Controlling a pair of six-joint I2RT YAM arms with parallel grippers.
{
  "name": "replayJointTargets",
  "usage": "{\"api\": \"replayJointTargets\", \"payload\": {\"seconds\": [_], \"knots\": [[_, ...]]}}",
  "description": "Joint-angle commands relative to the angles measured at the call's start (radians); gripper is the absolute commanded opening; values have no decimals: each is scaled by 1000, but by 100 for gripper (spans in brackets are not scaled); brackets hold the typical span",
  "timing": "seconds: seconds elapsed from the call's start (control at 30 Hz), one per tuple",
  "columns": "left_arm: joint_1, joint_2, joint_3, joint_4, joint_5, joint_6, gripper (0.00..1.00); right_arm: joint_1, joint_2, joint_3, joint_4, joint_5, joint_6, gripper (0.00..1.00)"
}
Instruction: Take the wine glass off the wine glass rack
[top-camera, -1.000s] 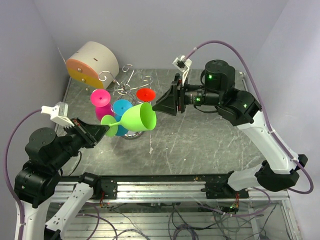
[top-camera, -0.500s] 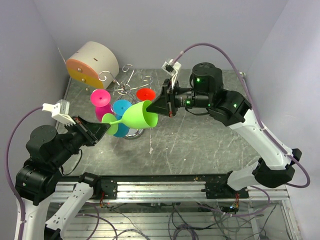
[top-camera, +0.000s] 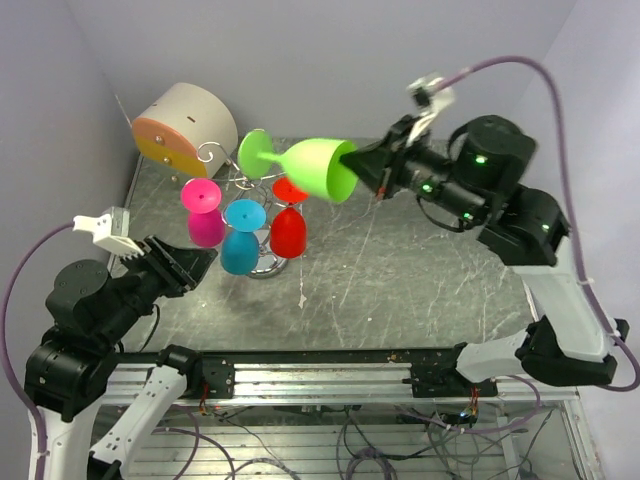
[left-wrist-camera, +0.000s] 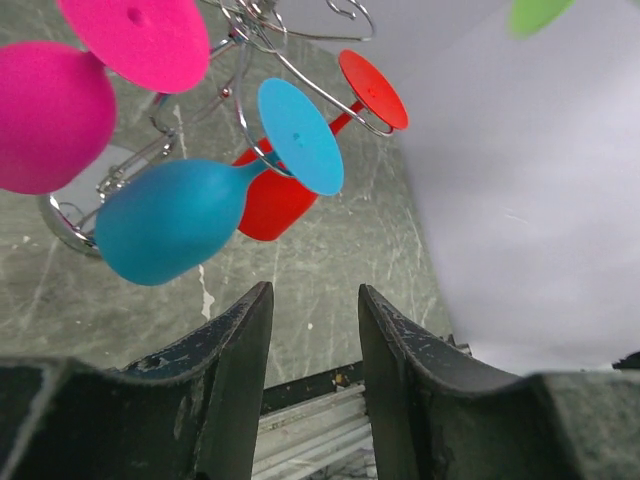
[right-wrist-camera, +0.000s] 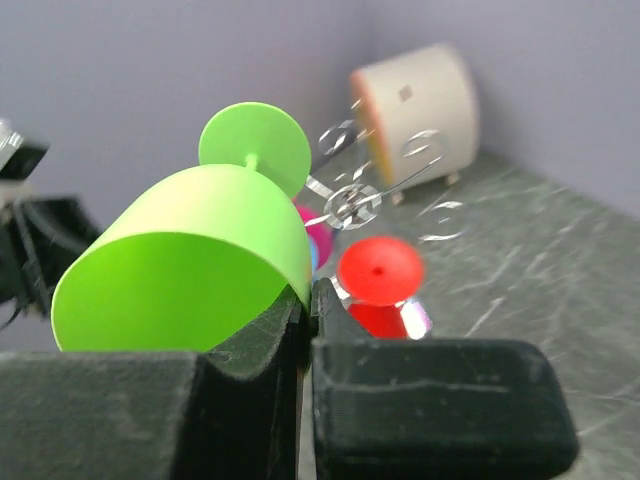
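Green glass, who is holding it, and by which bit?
The right end effector pinches the green wine glass by its bowl's rim. The left end effector is open and empty.

Left gripper (top-camera: 203, 258) hovers low with jaws parted; the high right gripper (top-camera: 352, 160) has jaws clamped on the wine glass (top-camera: 315, 168).

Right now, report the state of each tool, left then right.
Left tool: open, holding nothing.
Right tool: closed on the rim of the lime-green plastic wine glass.
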Motion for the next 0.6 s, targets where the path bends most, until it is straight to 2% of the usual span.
{"api": "replayJointTargets", "payload": {"seconds": [0.0, 0.13, 0.23, 0.4, 0.5, 0.57], "knots": [[-6, -48, -26, 12, -115, 60, 50, -2, -34, 68, 37, 390, -98, 0], [-6, -116, -63, 43, -193, 117, 48, -29, 47, 99, 37, 681, -209, 0], [-7, -163, -74, 49, -263, 150, 47, -150, 149, 145, -30, 720, -206, 0], [-6, -225, -67, 31, -377, 196, 47, -513, 351, 244, -254, 386, -62, 0], [-7, -254, -83, 12, -444, 223, 46, -700, 406, 193, -297, 187, 2, 0], [-7, -275, -105, 6, -486, 238, 46, -784, 422, 137, -307, 119, 25, 0]]}}
